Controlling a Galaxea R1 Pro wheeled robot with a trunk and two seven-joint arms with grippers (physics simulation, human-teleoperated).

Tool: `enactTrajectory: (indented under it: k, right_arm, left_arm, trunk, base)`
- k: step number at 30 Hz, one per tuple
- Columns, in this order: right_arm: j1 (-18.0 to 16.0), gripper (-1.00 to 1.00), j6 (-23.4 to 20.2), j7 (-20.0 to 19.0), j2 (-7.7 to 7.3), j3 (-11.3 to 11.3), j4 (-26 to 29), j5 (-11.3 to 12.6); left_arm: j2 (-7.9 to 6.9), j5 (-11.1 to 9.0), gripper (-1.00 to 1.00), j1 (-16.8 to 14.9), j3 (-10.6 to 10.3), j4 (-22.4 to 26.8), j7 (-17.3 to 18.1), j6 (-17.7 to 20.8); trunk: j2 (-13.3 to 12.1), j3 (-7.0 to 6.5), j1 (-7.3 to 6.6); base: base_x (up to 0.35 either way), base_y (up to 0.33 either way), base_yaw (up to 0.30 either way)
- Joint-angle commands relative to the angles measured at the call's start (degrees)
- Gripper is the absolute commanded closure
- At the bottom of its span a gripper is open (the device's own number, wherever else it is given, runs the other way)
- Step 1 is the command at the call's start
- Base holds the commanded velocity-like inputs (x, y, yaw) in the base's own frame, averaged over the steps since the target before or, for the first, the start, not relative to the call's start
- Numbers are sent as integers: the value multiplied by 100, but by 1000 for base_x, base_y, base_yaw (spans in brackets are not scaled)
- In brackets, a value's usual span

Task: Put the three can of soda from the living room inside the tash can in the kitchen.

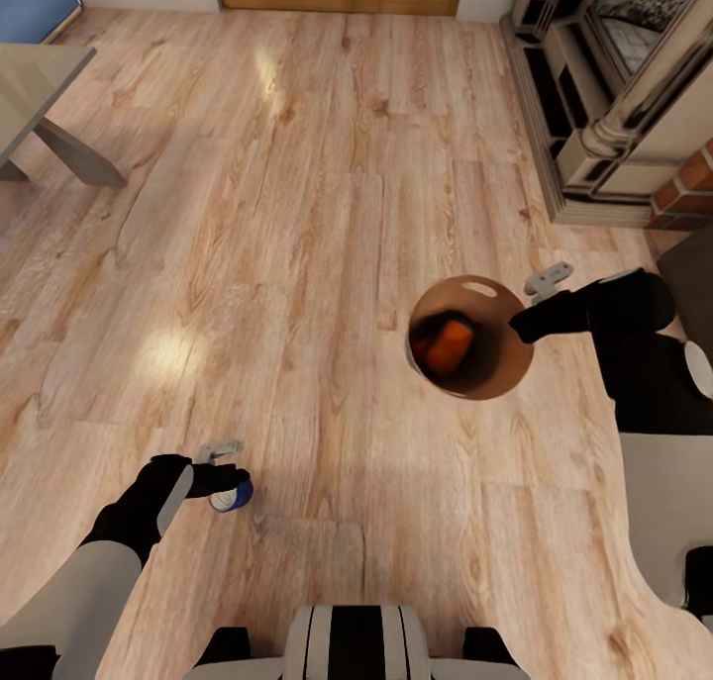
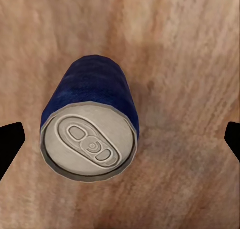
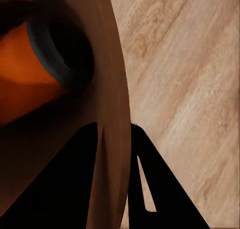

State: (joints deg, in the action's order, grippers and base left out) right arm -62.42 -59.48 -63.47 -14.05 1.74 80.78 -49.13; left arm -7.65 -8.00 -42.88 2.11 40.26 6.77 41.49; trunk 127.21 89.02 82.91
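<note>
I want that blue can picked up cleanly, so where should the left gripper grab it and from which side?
Grip the blue can around its round side wall, about mid-height, coming straight down from above. It stands upright on the wooden floor, silver top facing the left gripper, whose fingers sit open on either side. The smooth top gives no hold, so closing across the body looks safest.

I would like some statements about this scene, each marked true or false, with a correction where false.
1. The right gripper holds the trash can by its rim. True.
2. The trash can is empty. False: at least one orange can lies inside it.
3. The can at the left gripper is blue. True.
4. The blue can is already in the trash can. False: it is apart from it, at the left gripper.
5. The floor is grey tile. False: it is light wood planks.
</note>
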Motion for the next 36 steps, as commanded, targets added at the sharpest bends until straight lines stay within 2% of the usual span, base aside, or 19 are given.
enactTrajectory:
  k: [1, 4, 8, 13, 25, 32, 36]
  right_arm:
    - [-17, 100, -52, -169, -3, -4, -2, -69]
    - [-34, 100, -52, -561, -8, -24, 14, -573]
    - [-39, 100, -52, -732, -9, -35, 28, -797]
    - [-41, 100, -52, -799, -17, -49, 33, -890]
    - [-42, 100, -52, -816, -19, -59, 10, -914]
    - [-39, 100, -52, -816, -67, -59, -8, -914]
    - [-35, 100, -52, -816, -131, -59, -9, -910]
  left_arm:
    - [0, 0, -100, -1, 3, -1, 0, -1]
    - [0, 0, -100, -1, 7, 5, 0, -1]
    - [0, 0, -100, -1, 11, 1, 0, -1]
    - [0, 0, -100, -1, 19, 0, -5, 1]
    - [-3, 8, -100, -1, 17, -26, -22, 38]
    - [-30, -1, -100, -1, 24, -28, -273, 43]
    - [-34, -1, -100, -1, 25, -27, -302, 41]
  trunk:
    - [42, 18, 22]
    - [122, 54, 66]
    - [122, 54, 66]
    - [122, 54, 66]
    - [122, 54, 66]
    - [122, 54, 66]
    - [282, 125, 153]
  base:
    - [0, 0, 0]
    - [0, 0, 0]
    - [0, 0, 0]
    - [0, 0, 0]
    - [0, 0, 0]
    - [0, 0, 0]
    - [0, 0, 0]
